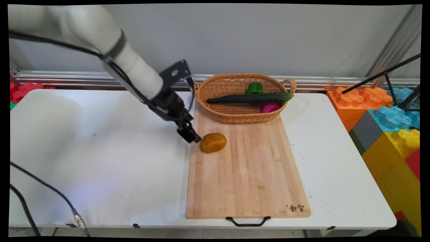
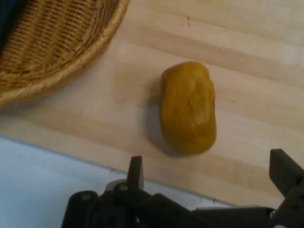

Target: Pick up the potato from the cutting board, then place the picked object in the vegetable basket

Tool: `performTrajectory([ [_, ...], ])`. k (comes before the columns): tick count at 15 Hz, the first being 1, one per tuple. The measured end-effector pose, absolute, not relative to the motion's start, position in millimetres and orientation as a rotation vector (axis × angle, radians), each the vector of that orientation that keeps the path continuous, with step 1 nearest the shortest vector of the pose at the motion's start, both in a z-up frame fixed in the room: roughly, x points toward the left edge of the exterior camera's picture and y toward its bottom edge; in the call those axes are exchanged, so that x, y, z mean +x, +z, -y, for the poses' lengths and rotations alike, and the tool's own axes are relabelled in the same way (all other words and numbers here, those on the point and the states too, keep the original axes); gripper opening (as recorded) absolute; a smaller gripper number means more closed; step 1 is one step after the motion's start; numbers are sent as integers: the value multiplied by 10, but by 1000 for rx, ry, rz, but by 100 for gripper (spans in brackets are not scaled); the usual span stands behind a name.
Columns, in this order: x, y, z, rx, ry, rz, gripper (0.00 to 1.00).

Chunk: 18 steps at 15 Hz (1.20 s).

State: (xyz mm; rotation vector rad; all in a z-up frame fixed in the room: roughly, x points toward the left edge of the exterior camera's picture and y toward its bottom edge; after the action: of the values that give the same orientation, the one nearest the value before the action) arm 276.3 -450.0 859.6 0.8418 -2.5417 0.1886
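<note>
Claw (image 2: 209,173) spread wide, holding nothing, low at the left edge of the cutting board (image 1: 247,168) on the bench (image 1: 100,151). Just ahead, between the fingers' line but apart: a potato (image 2: 188,108); beyond it, basket (image 1: 235,97) with cucumber (image 1: 250,98). Risk: rounded potato could roll or squirt aside if nudged off-centre.

We log a mustard-yellow potato (image 1: 213,142) on a pale striped wooden cutting board (image 1: 248,174). The tan woven basket (image 1: 235,116) holds a dark green cucumber (image 1: 250,98), a bright green pepper (image 1: 255,88) and a magenta item (image 1: 271,107). We note the black gripper (image 1: 195,138), white table (image 1: 100,158), and orange, blue, yellow blocks (image 1: 389,131).
</note>
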Motion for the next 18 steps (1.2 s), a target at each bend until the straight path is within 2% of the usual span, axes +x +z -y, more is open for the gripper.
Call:
performTrajectory([
  [8,2566,7854,4627,816,213,2489,100],
  [14,2545,7633,4653,801,229,2448,100],
  [15,2541,7611,4653,794,232,2441,0],
  [18,2512,7598,4645,770,238,2415,0],
])
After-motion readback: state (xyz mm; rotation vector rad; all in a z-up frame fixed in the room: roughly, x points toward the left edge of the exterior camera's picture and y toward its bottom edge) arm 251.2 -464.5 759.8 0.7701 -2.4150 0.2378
